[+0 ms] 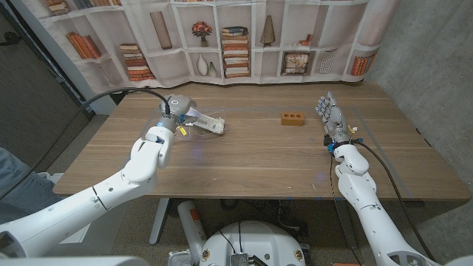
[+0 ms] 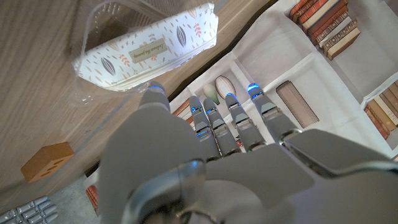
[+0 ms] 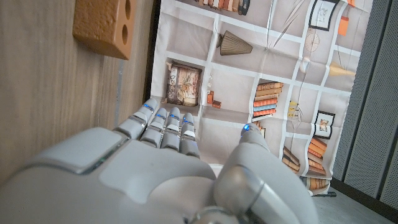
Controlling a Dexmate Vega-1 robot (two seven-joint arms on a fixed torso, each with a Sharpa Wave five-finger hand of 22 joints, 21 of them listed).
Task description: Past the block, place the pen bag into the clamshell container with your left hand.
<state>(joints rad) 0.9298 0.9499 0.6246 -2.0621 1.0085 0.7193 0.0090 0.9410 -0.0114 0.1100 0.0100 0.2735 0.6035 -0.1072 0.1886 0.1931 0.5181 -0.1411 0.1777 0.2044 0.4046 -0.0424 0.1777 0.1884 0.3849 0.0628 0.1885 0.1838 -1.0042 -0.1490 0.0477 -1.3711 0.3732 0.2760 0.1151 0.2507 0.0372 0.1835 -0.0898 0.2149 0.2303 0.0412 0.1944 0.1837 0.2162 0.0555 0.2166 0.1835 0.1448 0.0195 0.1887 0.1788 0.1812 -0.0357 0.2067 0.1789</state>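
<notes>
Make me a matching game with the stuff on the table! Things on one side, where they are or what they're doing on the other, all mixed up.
Things:
1. pen bag
2. block
3. left hand
4. right hand

Places or states:
A. brown, alone mid-table
B. open, holding nothing, beside the block
C. lying in the clear container
D. open, next to the container

Pairs: 1-C, 2-A, 3-D, 4-B

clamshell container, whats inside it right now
The pen bag, white with a leaf print, lies in the clear clamshell container on the table. The left hand hovers near it, holding nothing. Anything beneath the bag is covered.
</notes>
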